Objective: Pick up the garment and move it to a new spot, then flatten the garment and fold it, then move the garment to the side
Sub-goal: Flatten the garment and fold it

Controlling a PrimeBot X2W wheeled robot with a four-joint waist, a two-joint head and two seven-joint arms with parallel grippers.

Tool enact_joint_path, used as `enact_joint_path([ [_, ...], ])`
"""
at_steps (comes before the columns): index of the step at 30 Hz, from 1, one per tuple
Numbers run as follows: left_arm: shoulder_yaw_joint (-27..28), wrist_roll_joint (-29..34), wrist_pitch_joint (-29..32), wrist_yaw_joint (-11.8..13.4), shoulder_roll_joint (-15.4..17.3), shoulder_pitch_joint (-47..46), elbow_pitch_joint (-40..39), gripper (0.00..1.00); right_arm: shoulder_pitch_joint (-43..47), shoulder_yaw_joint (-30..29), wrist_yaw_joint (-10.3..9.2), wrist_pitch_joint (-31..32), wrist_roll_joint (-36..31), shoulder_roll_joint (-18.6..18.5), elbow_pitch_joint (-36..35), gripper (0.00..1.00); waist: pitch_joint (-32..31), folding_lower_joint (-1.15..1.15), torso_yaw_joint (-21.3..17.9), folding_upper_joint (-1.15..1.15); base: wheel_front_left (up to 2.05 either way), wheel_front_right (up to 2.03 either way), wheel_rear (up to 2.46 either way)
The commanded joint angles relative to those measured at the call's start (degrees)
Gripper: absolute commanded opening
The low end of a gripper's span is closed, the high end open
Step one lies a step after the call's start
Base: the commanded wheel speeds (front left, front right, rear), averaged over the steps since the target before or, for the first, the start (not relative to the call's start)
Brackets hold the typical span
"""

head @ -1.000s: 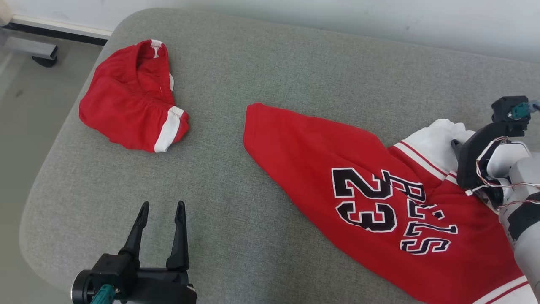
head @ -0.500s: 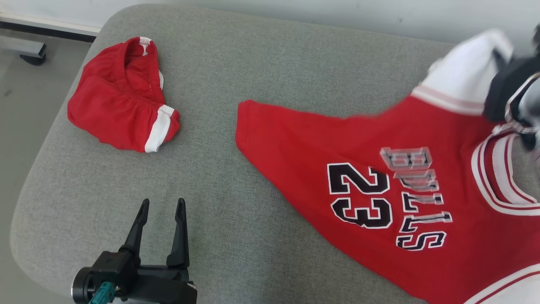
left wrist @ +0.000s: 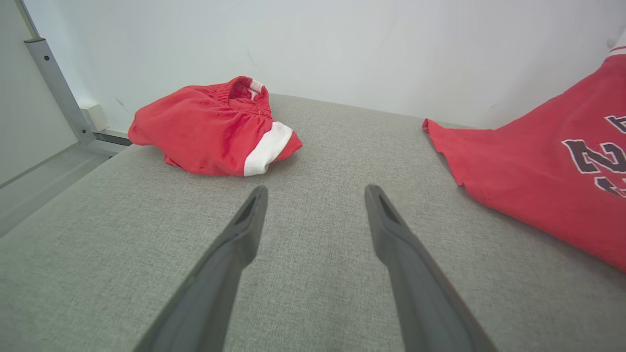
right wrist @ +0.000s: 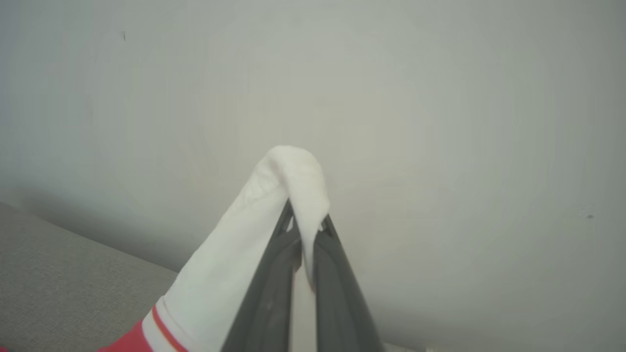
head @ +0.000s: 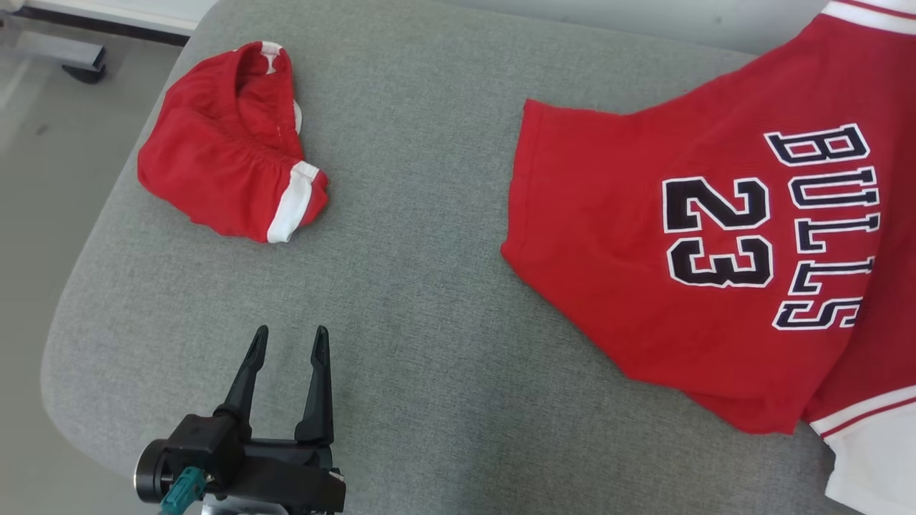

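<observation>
Jersey is half-lifted well right of the red shorts, right hand clenched on its white trim, left hand released near the shorts, so I'd carry it slowly, away from them.

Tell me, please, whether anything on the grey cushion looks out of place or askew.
The jersey sits askew: the right claw pinches its white sleeve and holds that end up, so it slants. The red shorts lie crumpled in a heap near the far left corner of the cushion.
</observation>
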Motion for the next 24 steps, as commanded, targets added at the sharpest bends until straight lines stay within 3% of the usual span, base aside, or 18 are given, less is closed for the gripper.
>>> enact_joint_path([
  [1, -0.1, -0.6, -0.2, 0.0, 0.0, -0.4, 0.1, 1.0, -0.7, -0.2, -0.13, -0.3, -0.7, 0.1, 1.7, 0.22, 0.3, 0.0, 0.5, -0.01, 0.0, 0.0, 0.0],
  [2, -0.2, -0.7, -0.2, 0.1, -0.1, -0.4, 0.1, 1.0, -0.9, -0.1, -0.13, -0.2, -1.2, 0.2, 2.6, 1.0, 0.3, 0.0, 0.6, -0.01, 0.0, 0.0, 0.0],
  [15, 1.7, 1.2, -0.2, 0.2, 0.0, 1.8, 0.2, 1.0, 3.0, -0.7, -0.13, -11.0, -2.5, 3.2, 4.5, 1.0, -4.3, 0.0, -2.6, -0.01, 0.0, 0.0, 0.0],
  [20, 3.2, 2.5, -0.2, 0.1, 0.0, 3.3, 0.1, 1.0, 7.6, -1.5, -0.13, -12.8, -0.2, 4.9, 1.4, 1.0, -7.3, 0.0, -4.8, -0.01, 0.0, 0.0, 0.0],
  [24, 4.9, 3.8, -0.2, -0.3, 0.0, 5.2, -0.1, 1.0, 14.8, -1.8, -0.13, -13.1, 2.4, 5.4, -6.5, 1.0, -10.2, 0.0, -7.4, -0.01, 0.0, 0.0, 0.0],
])
